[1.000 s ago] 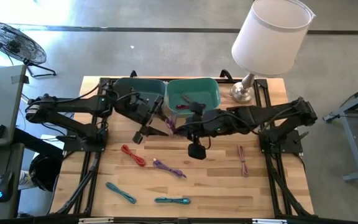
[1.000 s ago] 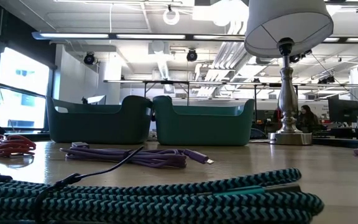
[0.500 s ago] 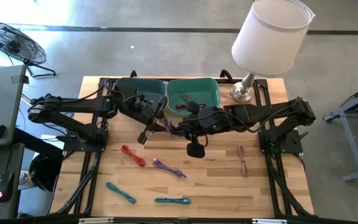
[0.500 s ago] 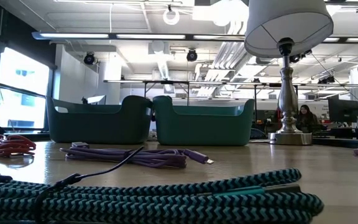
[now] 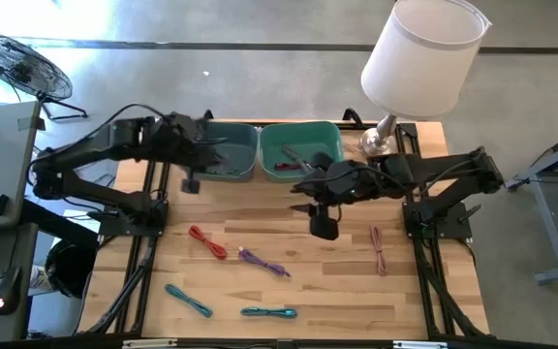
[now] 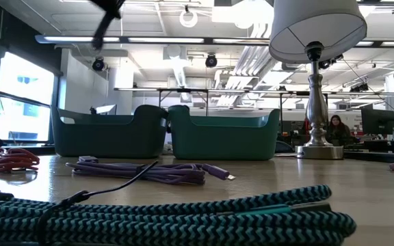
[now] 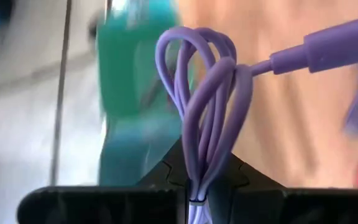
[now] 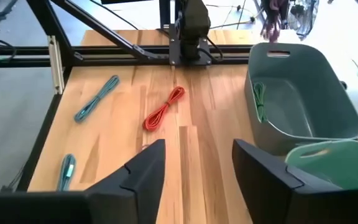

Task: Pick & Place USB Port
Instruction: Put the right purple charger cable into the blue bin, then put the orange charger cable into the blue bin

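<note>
My left gripper is raised over the left teal bin and is shut on a coiled purple USB cable. That cable's plug sticks out to one side. My right gripper hovers above the table just in front of the right teal bin. It stands open with nothing between its fingers. The right wrist view shows the left gripper and its purple cable far off. A green cable lies inside the left bin. My left gripper pinches the purple coil at one end of the bundle, several strands together between the two fingers. The looped end sticks out past the fingertips. The cable is lifted clear of table and bin.
Loose cables lie on the wooden table: red, purple, two teal ones and pink. The right bin holds cables. A lamp stands at the far right corner.
My left gripper has shut on the purple cable that my right gripper held in front of the bins. It has carried the cable toward the far left, over the left bin. My right gripper has opened, let go and drawn back a little toward the right.
</note>
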### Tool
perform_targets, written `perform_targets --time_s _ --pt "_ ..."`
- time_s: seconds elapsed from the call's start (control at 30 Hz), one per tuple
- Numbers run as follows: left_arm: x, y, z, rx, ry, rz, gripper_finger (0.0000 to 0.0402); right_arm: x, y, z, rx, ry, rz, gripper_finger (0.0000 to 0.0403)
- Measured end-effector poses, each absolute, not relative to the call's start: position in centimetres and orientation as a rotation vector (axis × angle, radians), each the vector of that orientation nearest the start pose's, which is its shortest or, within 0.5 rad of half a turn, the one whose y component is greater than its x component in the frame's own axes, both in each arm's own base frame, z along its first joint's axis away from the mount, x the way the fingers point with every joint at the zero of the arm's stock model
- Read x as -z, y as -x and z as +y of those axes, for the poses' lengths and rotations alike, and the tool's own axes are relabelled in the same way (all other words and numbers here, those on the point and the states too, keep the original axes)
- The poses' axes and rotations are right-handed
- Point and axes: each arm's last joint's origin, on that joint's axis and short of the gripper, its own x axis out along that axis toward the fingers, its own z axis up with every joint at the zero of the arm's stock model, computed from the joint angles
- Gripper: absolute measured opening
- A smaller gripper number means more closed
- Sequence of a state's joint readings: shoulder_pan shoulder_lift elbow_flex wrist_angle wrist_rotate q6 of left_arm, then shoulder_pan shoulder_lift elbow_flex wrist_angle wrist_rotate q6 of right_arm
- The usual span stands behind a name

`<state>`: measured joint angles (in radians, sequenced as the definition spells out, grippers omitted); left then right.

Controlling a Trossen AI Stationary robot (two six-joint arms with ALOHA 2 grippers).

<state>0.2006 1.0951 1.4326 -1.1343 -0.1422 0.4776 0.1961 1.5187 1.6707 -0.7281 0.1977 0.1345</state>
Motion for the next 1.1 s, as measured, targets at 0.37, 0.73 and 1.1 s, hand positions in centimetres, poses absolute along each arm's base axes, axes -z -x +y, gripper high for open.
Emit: perform_targets --time_s 0.37,0.73,1.1 --pt "-36.0 -16.5 8.2 -0.126 -0.411 1.275 0.0019 -41.2 -30.8 5.4 0.071 0.028 0.591 0.0184" --pt "-33.3 -17.9 10.5 -0.143 -0.444 1.405 0.0156 -41.0 -30.7 5.4 0.071 0.034 0.611 0.0185" --pt "-34.2 -16.4 9.0 0.071 -0.264 1.429 0.018 -40.7 -30.5 5.4 0.074 0.042 0.656 0.0177"
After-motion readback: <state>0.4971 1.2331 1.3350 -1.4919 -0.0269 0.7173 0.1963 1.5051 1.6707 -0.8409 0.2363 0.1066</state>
